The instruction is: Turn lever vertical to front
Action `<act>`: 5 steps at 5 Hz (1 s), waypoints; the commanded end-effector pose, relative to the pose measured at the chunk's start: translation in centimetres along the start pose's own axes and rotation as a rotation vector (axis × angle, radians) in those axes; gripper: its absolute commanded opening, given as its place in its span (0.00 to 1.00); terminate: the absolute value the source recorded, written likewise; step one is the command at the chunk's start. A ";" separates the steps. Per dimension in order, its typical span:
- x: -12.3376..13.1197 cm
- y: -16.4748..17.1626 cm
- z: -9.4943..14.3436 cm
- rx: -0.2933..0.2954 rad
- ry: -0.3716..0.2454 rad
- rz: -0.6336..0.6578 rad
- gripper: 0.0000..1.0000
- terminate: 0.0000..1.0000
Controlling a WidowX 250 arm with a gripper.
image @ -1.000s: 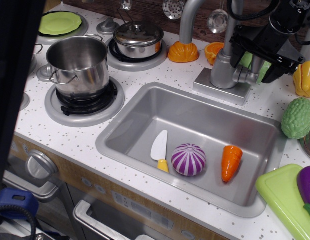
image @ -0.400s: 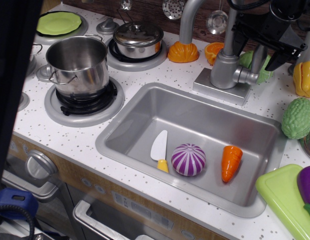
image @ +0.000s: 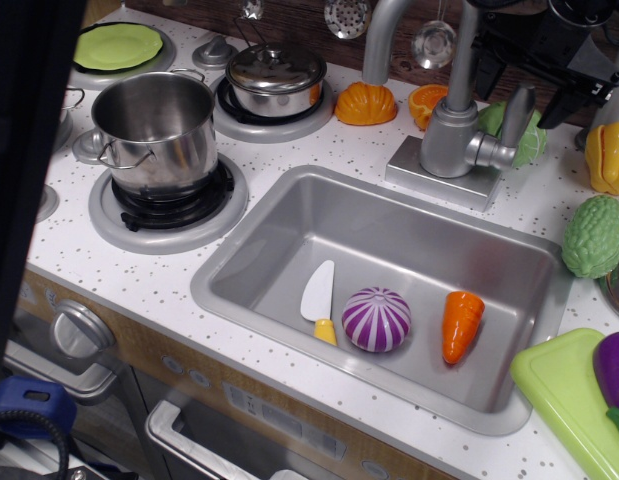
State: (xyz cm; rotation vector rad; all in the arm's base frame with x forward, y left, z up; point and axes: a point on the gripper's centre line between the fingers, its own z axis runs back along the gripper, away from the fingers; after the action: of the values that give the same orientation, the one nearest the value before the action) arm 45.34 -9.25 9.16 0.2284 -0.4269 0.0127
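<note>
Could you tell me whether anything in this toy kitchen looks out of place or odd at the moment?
Three things lie in the sink instead of on the counter: a white knife, a purple striped onion and a carrot. Nothing looks spilled or broken. The lever stands upright, with the gripper above it.

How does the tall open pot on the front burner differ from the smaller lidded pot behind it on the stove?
The tall pot is open, with its inside in view; the lidded pot is closed under a lid with a wire loop handle. The tall pot is deeper and wider; the lidded pot is squat. The tall pot sits nearer the front edge, the lidded pot farther back, nearer the faucet. Both are shiny steel and each sits on a burner.
</note>
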 end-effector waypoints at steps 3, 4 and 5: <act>-0.9 -2.7 2.1 -0.056 0.003 0.134 0.00 0.00; -1.6 -3.3 2.6 -0.037 0.059 0.145 0.00 0.00; -1.6 -2.8 2.6 -0.063 0.142 0.129 0.00 0.00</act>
State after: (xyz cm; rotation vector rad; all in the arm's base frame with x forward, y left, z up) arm 43.15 -10.83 8.51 0.1453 -0.1890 0.1601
